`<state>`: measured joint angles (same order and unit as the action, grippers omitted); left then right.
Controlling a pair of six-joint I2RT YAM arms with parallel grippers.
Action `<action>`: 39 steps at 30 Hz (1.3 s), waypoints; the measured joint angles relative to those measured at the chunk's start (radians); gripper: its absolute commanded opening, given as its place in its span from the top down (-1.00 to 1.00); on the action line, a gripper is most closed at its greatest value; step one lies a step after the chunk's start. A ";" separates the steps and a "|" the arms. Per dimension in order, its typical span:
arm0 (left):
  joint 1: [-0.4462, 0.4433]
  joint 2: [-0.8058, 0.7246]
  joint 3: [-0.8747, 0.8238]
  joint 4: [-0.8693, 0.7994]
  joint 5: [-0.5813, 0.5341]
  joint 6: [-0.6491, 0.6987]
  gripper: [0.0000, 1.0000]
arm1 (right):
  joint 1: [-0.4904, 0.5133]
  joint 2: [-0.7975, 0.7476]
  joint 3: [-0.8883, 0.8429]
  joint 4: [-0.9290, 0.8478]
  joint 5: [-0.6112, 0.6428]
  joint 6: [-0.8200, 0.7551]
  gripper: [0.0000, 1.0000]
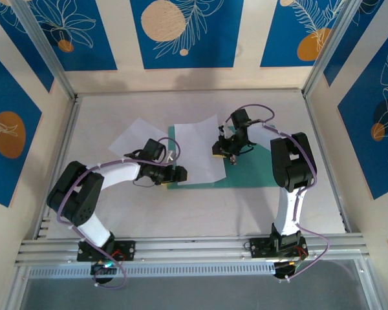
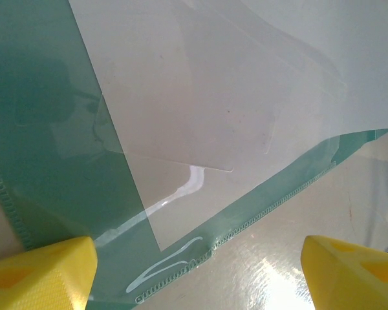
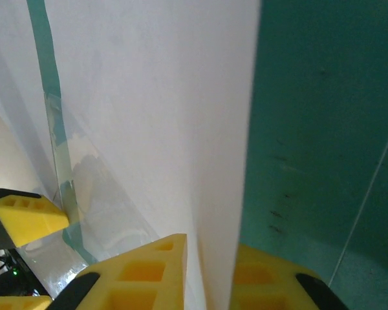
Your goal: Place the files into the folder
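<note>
The teal folder point(image 1: 249, 174) lies open and flat at the table's centre. One white file point(image 1: 197, 150) rests on its left leaf. In the right wrist view this file point(image 3: 155, 116) rises beside the folder point(image 3: 323, 97), its right edge between the yellow fingers. My right gripper point(image 1: 221, 154) point(image 3: 210, 271) is closing on that edge. My left gripper point(image 1: 176, 174) point(image 2: 197, 274) stands open at the folder's near-left corner point(image 2: 45, 129), fingers wide apart, nothing between them. The file point(image 2: 200, 97) lies under a clear glossy film there. A second file point(image 1: 132, 137) lies on the table to the left.
Metal frame rails point(image 1: 181, 248) run along the near edge, and patterned blue walls point(image 1: 13, 129) close in the sides and back. Bare table point(image 1: 200, 213) lies in front of the folder. A yellow finger of the left gripper point(image 3: 26, 218) shows low left in the right wrist view.
</note>
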<state>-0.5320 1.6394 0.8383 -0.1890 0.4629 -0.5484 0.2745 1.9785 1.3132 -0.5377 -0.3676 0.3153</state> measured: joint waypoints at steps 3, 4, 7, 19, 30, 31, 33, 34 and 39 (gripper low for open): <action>0.000 0.000 0.000 0.002 0.000 -0.003 -0.65 | 0.000 0.000 -0.007 0.007 0.002 0.002 0.79; 0.000 0.000 0.000 0.002 0.000 -0.003 -0.65 | 0.000 0.000 -0.011 0.011 0.002 0.005 0.82; 0.000 0.000 0.000 0.002 0.001 -0.003 -0.70 | 0.001 0.000 -0.024 0.025 0.002 0.019 0.87; 0.000 0.001 -0.003 0.013 0.020 0.001 -0.80 | 0.002 -0.040 -0.082 0.090 0.022 0.080 0.91; 0.000 0.005 -0.002 0.014 0.021 0.002 -0.81 | 0.021 -0.045 -0.091 0.119 0.024 0.106 0.92; 0.000 0.005 -0.002 0.013 0.021 0.002 -0.81 | 0.024 -0.045 -0.093 0.122 0.024 0.110 0.92; 0.000 0.005 -0.002 0.013 0.021 0.003 -0.81 | 0.029 -0.045 -0.095 0.123 0.024 0.114 0.91; 0.000 0.005 -0.002 0.013 0.020 0.005 -0.81 | 0.034 -0.045 -0.095 0.125 0.024 0.114 0.91; 0.000 0.005 -0.002 0.013 0.020 0.008 -0.82 | 0.041 -0.045 -0.095 0.127 0.024 0.113 0.91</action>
<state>-0.5320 1.6447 0.8360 -0.1761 0.4831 -0.5404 0.3153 1.9339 1.2186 -0.4110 -0.3439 0.4286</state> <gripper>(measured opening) 0.907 0.070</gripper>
